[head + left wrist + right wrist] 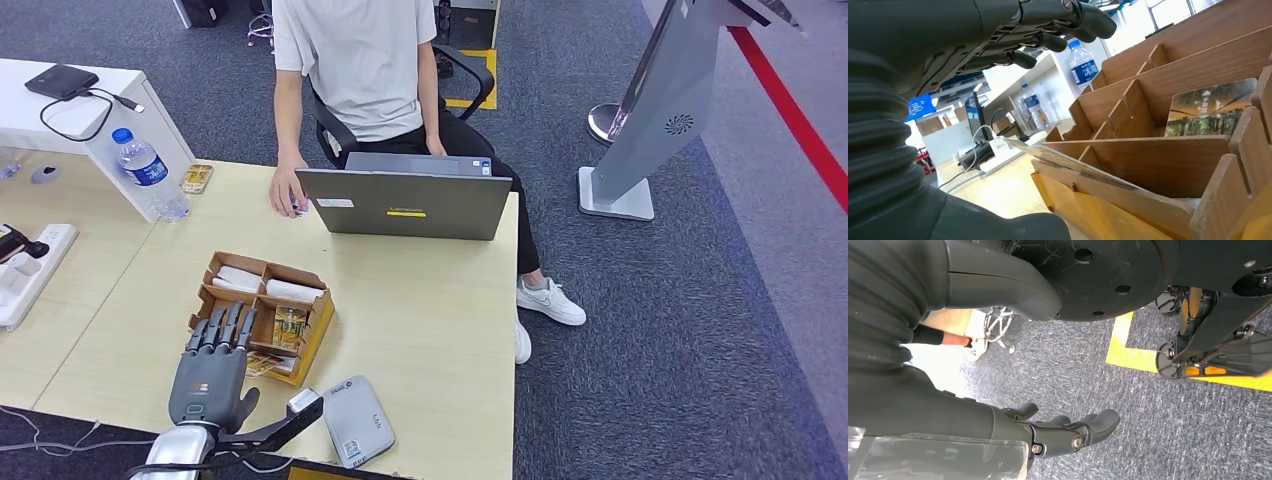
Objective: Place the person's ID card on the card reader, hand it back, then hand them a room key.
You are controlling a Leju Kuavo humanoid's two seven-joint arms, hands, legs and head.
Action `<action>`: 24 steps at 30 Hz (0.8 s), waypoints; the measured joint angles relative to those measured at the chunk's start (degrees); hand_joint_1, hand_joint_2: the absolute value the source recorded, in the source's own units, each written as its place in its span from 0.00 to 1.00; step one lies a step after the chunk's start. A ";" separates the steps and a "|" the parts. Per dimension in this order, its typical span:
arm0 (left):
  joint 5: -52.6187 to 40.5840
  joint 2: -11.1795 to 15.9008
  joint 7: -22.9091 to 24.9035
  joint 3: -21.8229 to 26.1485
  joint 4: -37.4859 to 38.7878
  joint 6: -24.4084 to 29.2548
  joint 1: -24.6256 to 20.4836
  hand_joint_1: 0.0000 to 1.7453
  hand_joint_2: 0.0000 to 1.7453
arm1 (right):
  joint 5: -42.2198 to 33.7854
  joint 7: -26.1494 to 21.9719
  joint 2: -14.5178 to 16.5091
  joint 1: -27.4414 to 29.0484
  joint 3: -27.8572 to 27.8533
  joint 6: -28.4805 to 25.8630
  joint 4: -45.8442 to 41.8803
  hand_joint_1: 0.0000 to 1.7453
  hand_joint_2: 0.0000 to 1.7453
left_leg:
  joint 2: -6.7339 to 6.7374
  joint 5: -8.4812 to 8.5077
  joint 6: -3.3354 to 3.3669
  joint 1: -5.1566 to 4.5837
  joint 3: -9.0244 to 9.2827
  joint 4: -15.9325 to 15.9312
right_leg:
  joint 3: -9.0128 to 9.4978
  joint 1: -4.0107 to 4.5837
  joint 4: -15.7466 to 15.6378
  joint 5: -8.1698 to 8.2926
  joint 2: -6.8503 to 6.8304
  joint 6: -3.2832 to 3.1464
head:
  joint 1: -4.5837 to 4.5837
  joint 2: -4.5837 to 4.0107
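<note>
Just beyond the fingertips: a wooden card box [262, 316] with divided compartments, on a pale table [430, 330].
Left hand: the left hand [212, 372] hovers at the box's near edge, fingers [1068, 22] straight, slightly apart, holding nothing.
Room key: likely one of the printed cards [289, 326] standing in a compartment just past the fingertips; another printed card [1212, 107] leans against a divider.
Handling: judged thin, light, stiff and slick; best pinched by its exposed top edge.
Card reader: a grey card reader [357, 420] lies beside the thumb.
Right hand: the right hand [1068, 432] hangs over carpet, fingers open, empty.
Person: seated behind a laptop [404, 203], well beyond the fingers; ID card not identifiable.
</note>
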 joint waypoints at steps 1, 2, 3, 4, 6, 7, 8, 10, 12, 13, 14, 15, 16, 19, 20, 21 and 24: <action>0.00 -0.06 0.00 0.01 0.00 -0.03 0.04 0.00 1.00 | 0.00 0.00 0.00 0.00 0.00 0.00 0.00 0.00 1.00 | 0.00 0.00 0.00 0.00 0.00 0.00 | 0.00 0.00 0.00 0.00 0.00 0.00 | 0.00 0.00; 0.00 -0.11 0.00 0.01 0.00 -0.05 0.07 0.00 1.00 | 0.00 0.00 0.00 0.00 0.00 0.00 0.00 0.00 1.00 | 0.00 0.00 0.00 0.00 0.00 0.00 | 0.00 0.00 0.00 0.00 0.00 0.00 | 0.00 0.00; 0.00 -0.15 0.00 0.01 0.00 -0.08 0.11 0.00 1.00 | 0.00 0.00 0.00 0.00 0.00 0.00 0.00 0.00 1.00 | 0.00 0.00 0.00 0.00 0.00 0.00 | 0.00 0.00 0.00 0.00 0.00 0.00 | 0.00 0.00; 0.00 -0.16 0.00 0.02 0.00 -0.09 0.14 0.00 1.00 | 0.00 0.00 0.00 0.00 0.00 0.00 0.00 0.00 1.00 | 0.00 0.00 0.00 0.00 0.00 0.00 | 0.00 0.00 0.00 0.00 0.00 0.00 | 0.00 0.00; 0.00 -0.19 0.00 0.04 0.00 -0.10 0.19 0.00 1.00 | 0.00 0.00 0.00 0.00 0.00 0.00 0.00 0.00 1.00 | 0.00 0.00 0.00 0.00 0.00 0.00 | 0.00 0.00 0.00 0.00 0.00 0.00 | 0.00 0.00; 0.00 -0.19 0.00 0.04 0.00 -0.10 0.22 0.00 1.00 | 0.00 0.00 0.00 0.00 0.00 0.00 0.00 0.00 1.00 | 0.00 0.00 0.00 0.00 0.00 0.00 | 0.00 0.00 0.00 0.00 0.00 0.00 | 0.00 0.00; 0.00 -0.20 0.00 0.05 0.01 -0.10 0.24 0.00 1.00 | 0.00 0.00 0.00 0.00 0.00 0.00 0.00 0.00 1.00 | 0.00 0.00 0.00 0.00 0.00 0.00 | 0.00 0.00 0.00 0.00 0.00 0.00 | 0.00 0.00; 0.00 -0.20 0.00 0.05 0.01 -0.10 0.26 0.00 1.00 | 0.01 0.00 0.00 0.00 0.00 0.00 0.00 0.00 1.00 | 0.00 0.00 0.00 0.00 0.00 0.00 | 0.00 0.00 0.00 0.00 0.00 0.00 | 0.00 0.00; 0.00 -0.20 0.00 0.06 0.01 -0.10 0.28 0.00 1.00 | 0.02 0.00 0.00 0.00 0.00 0.00 0.00 0.00 1.00 | 0.00 0.00 0.00 0.00 0.00 0.00 | 0.00 0.00 0.00 0.00 0.00 0.00 | 0.00 0.00; 0.00 -0.20 0.00 0.07 0.01 -0.10 0.29 0.00 1.00 | 0.02 0.00 0.00 0.00 0.00 0.00 0.00 0.00 1.00 | 0.00 0.00 0.00 0.00 0.00 0.00 | 0.00 0.00 0.00 0.00 0.00 0.00 | 0.00 0.00; 0.00 -0.20 0.00 0.07 0.01 -0.10 0.30 0.00 1.00 | 0.02 0.00 0.00 0.00 0.00 0.01 0.00 0.00 1.00 | 0.00 0.00 0.00 0.00 0.00 0.00 | 0.00 0.00 0.00 0.00 0.00 0.00 | 0.00 0.00; 0.00 -0.20 0.00 0.07 0.02 -0.10 0.30 0.00 1.00 | 0.02 0.00 0.00 0.00 0.00 0.02 0.00 0.00 1.00 | 0.00 0.00 0.00 0.00 0.00 0.00 | 0.00 0.00 0.00 0.00 0.00 0.00 | 0.00 0.00; 0.00 -0.20 0.00 0.07 0.02 -0.10 0.30 0.00 1.00 | 0.02 0.00 0.00 0.00 0.00 0.03 0.00 0.00 1.00 | 0.00 0.00 0.00 0.00 0.00 0.00 | 0.00 0.00 0.00 0.00 0.00 0.00 | 0.00 0.00; 0.00 -0.22 0.00 0.09 0.03 -0.14 0.31 0.00 1.00 | 0.03 0.00 0.00 0.00 0.01 0.06 0.00 0.00 1.00 | 0.00 0.00 0.00 0.00 0.00 0.00 | 0.00 0.00 0.00 0.00 0.00 0.00 | 0.00 0.00; 0.00 -0.25 0.00 0.13 0.05 -0.23 0.33 0.00 1.00 | 0.04 0.00 0.00 0.00 0.01 0.08 0.00 0.00 1.00 | 0.00 0.00 0.00 0.00 0.00 0.00 | 0.00 0.00 0.00 0.00 0.00 0.00 | 0.00 0.00; 0.00 -0.28 -0.01 0.17 0.09 -0.33 0.35 0.00 1.00 | 0.05 0.00 0.00 0.00 0.01 0.09 0.00 0.00 1.00 | 0.00 0.00 0.00 0.00 0.00 0.00 | 0.00 0.00 0.00 0.00 0.00 0.00 | 0.00 0.00; 0.00 -0.38 -0.02 0.28 0.16 -0.54 0.50 0.00 1.00 | 0.07 0.00 0.00 0.00 0.02 0.11 0.00 0.00 1.00 | 0.00 0.00 0.00 0.00 0.00 0.00 | 0.00 0.00 0.00 0.00 0.00 0.00 | 0.00 0.00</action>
